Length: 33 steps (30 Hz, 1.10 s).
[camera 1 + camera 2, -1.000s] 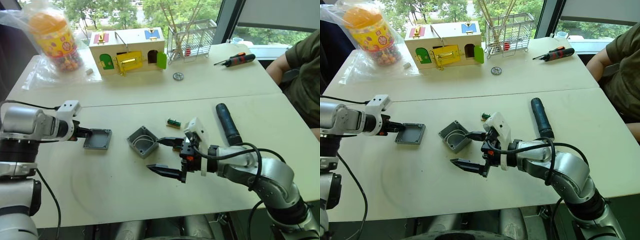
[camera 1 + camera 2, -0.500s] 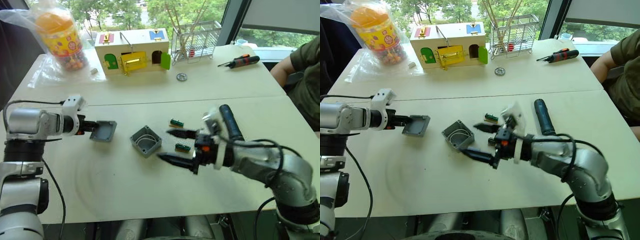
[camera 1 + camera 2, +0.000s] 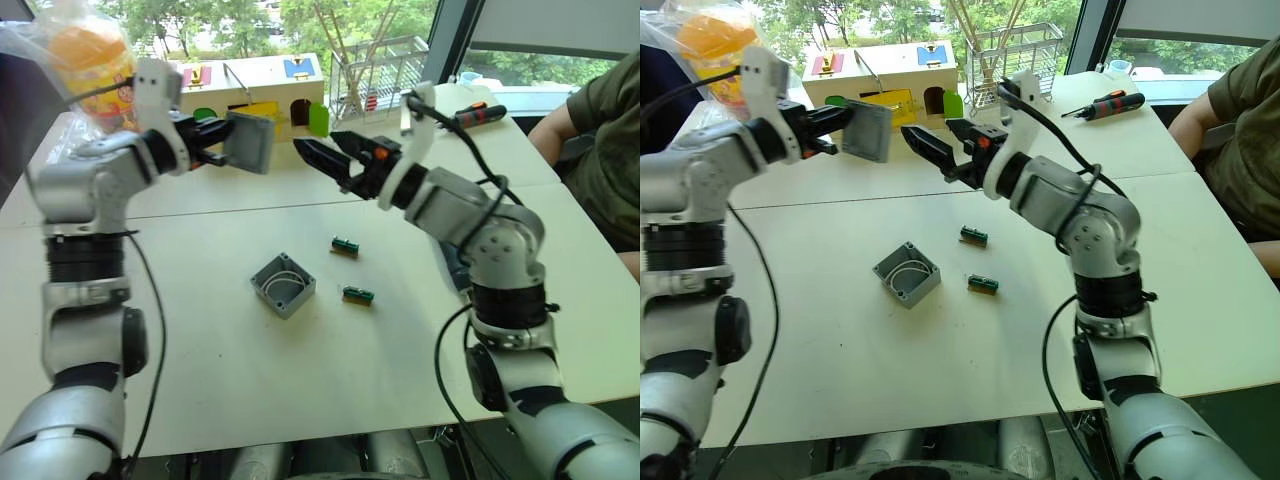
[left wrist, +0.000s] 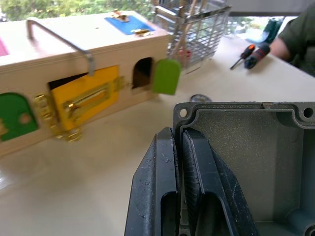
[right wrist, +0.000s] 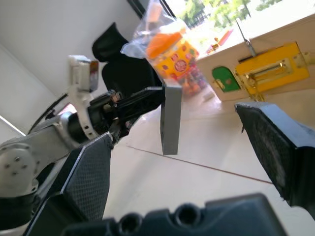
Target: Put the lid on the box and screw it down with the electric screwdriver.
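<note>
We see the left end effector lifted high above the desk, squeezing the lid by one edge. In the left wrist view its two black fingers are pressed together on the lid's rim, and the hollow side of the lid faces that camera. The lid hangs in the air, standing on edge, in front of the wooden toy house at the far side of the desk.

The right end effector is up in the air too, just to the right of the lid and not touching it. Its fingers are spread wide with nothing between them, and they point at the lid.

The box sits open on the desk, low down and nearer to us than both end effectors, well apart from the lid. We can see white wire curled inside it. Two small green parts lie on the desk just right of the box. The red-and-black screwdriver lies far right, near a person's arm.
</note>
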Each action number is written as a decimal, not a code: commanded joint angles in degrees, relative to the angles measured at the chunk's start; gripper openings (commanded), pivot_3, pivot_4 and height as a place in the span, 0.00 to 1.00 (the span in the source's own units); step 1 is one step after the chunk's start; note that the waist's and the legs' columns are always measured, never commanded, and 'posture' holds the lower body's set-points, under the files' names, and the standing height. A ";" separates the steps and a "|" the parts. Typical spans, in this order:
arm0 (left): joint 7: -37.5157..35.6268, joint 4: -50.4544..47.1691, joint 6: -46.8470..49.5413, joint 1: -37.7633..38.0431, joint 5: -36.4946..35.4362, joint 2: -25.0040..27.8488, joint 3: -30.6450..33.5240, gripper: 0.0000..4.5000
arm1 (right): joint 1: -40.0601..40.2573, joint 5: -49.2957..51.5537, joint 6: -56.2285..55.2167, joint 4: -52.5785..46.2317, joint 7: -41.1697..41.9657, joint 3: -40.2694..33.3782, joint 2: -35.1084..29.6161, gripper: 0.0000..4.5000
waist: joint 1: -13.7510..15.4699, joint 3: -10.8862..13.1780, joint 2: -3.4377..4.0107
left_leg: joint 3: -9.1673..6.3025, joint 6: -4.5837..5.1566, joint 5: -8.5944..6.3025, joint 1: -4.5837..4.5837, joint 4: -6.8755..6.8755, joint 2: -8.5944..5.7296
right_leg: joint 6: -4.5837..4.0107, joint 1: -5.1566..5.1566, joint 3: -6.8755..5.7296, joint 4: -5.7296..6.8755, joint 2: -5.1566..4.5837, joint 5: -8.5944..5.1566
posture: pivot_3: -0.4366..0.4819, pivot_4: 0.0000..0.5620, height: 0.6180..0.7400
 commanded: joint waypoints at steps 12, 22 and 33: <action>1.35 -5.45 -5.17 -1.91 -1.66 -8.86 -0.36 0.02 | 0.43 2.01 5.28 -2.37 -8.91 -7.67 8.68 1.00 | -2.39 0.00 0.01 | 0.02 0.00 0.00 -0.09 -0.07 0.01 | 0.00 -0.21 0.01 0.05 -0.04 0.00 | 0.48 0.27 1.00; -0.35 -6.75 -4.29 -1.79 -2.40 -9.33 -1.56 0.00 | 1.80 2.65 8.15 -4.79 -8.07 -8.91 7.70 0.87 | -2.66 0.00 0.01 | 0.03 0.00 0.00 -0.09 -0.09 -0.01 | 0.00 -0.21 0.01 0.05 -0.01 0.00 | 0.48 0.27 1.00; -2.96 -8.79 -4.62 0.19 -2.13 -8.10 -3.45 0.00 | 2.30 2.32 8.90 -6.67 -5.34 -8.43 6.27 0.04 | -2.64 -0.01 0.02 | 0.05 0.00 0.00 -0.09 -0.09 -0.02 | 0.00 -0.22 0.02 0.05 -0.01 0.00 | 0.48 0.27 1.00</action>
